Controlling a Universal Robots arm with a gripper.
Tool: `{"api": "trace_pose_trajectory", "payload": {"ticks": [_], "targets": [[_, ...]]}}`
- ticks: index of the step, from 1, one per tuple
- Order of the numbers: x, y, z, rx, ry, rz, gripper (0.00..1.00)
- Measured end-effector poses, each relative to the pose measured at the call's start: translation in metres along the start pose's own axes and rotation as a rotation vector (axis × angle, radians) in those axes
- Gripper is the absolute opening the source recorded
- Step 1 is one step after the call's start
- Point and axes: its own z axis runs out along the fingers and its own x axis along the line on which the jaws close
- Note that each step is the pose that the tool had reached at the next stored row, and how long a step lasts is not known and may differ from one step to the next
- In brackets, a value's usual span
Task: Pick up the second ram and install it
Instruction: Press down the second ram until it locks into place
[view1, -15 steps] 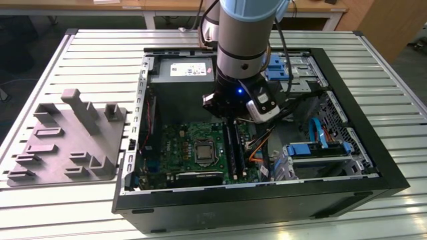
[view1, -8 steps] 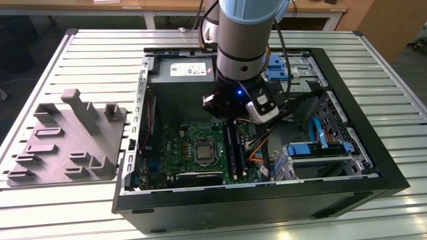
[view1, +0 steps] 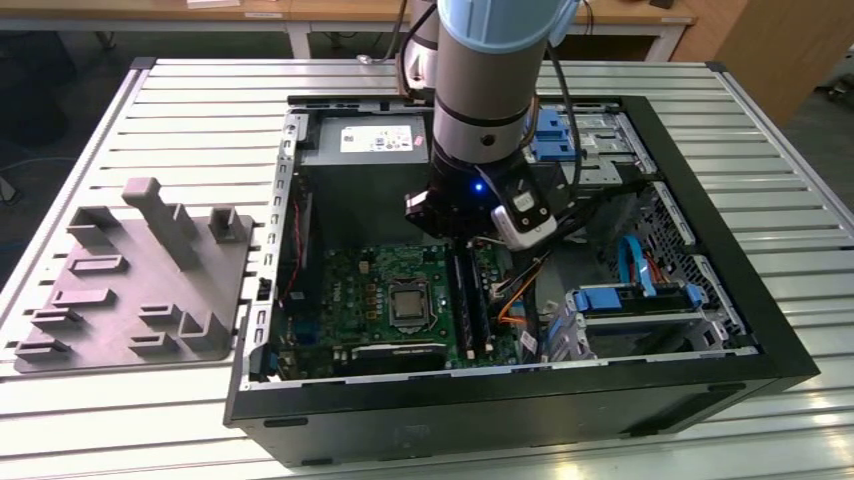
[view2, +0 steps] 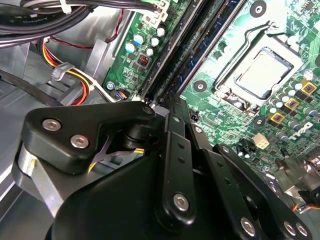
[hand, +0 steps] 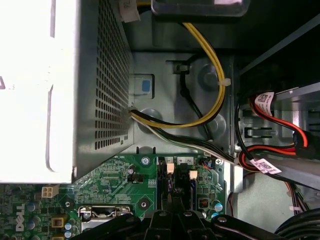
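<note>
Exterior view: the arm (view1: 487, 90) reaches down into an open computer case (view1: 694, 375) that lies on a slatted metal table (view1: 160, 420). The gripper (view1: 467, 235) hangs low over the green motherboard (view1: 360, 290), right above the long black memory slots (view1: 467, 300), which run beside the CPU socket (view1: 404, 303). A grey plastic fixture (view1: 134, 275) sits on the table at the exterior view's left, right beside the case. The power supply (view1: 380, 140) fills the far corner of the case, and blue drive brackets (view1: 627, 297) stand at the exterior view's right.

Second wrist view puts the gripper (view2: 172, 107) with its black linkages drawn in to a narrow tip directly over the slots (view2: 192, 55); the jaws are together, though whether they are clamped on anything I cannot tell. The ram cannot be picked out for sure: dark strips lie along the slots, but stick and slot do not separate.

First wrist view has the perforated power supply (hand: 65, 90), yellow and black wires (hand: 210, 75) and the slot ends (hand: 175, 175)
</note>
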Motion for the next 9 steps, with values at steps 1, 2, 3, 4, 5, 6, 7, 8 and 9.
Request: {"api": "trace_pose_trajectory", "payload": {"ticks": [1,2,3,4,5,6,7,8,9], "targets": [[0.0000,0.0000,0.0006,-0.0004,-0.0001,0.000,0.10],[0.0000,0.0000,0.0014,-0.0005,-0.0004,0.000,0.10],[0.0000,-0.0001,0.0020,-0.0003,-0.0004,0.000,0.10],[0.0001,-0.0001,0.0025,-0.0001,-0.0005,0.000,0.10],[0.0001,-0.0002,0.0025,0.0001,-0.0004,0.000,0.10],[0.0001,-0.0002,0.0025,0.0001,-0.0004,0.000,0.10],[0.0001,-0.0002,0.0026,0.0002,-0.0004,0.000,0.10],[0.0001,-0.0001,0.0026,0.0001,-0.0005,0.000,0.10],[0.0001,-0.0001,0.0027,0.0000,-0.0005,0.000,0.10]]}}
